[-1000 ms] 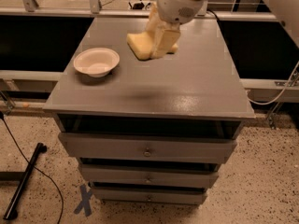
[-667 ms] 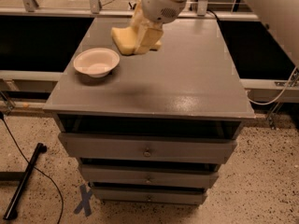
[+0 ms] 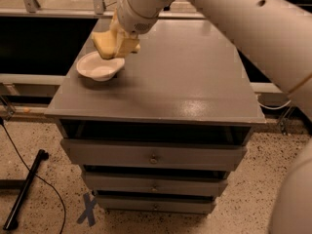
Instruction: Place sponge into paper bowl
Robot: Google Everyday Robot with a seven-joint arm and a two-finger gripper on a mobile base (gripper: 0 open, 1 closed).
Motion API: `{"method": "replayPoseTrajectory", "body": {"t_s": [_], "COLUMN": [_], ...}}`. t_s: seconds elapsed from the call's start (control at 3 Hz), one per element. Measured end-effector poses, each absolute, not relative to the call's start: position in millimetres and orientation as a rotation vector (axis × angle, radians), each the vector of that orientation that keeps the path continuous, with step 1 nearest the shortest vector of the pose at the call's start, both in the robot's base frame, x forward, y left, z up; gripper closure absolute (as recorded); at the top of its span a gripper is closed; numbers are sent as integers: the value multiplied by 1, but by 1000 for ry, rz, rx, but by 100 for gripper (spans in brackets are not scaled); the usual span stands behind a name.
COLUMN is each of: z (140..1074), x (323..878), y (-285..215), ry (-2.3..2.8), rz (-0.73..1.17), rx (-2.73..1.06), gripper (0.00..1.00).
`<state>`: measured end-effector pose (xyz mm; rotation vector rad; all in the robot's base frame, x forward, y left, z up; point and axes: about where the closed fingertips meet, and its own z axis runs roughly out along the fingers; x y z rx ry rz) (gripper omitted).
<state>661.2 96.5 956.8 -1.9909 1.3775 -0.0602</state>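
The white paper bowl sits near the left edge of the grey cabinet top. My gripper hangs from the white arm just above the bowl's far right rim. It is shut on the pale yellow sponge, which sticks out to the left over the bowl, held in the air. The gripper's yellowish pads press against the sponge.
The cabinet has several drawers below its top. A light metal railing and dark shelf run behind and to the left. A black pole and cable lie on the speckled floor at the lower left, near a blue X mark.
My gripper has carried the sponge left, from the back middle of the cabinet top to just over the bowl. The bowl has not moved.
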Motion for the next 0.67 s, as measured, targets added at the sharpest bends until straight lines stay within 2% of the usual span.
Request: {"method": "replayPoseTrajectory", "body": {"t_s": [0.33, 0.67], "z": [943, 933], "x": [674, 683], "y": [118, 133], "ry": [1348, 1352], "rz": [-83, -90], "rx": [-2034, -2051], "gripper": [100, 82]}}
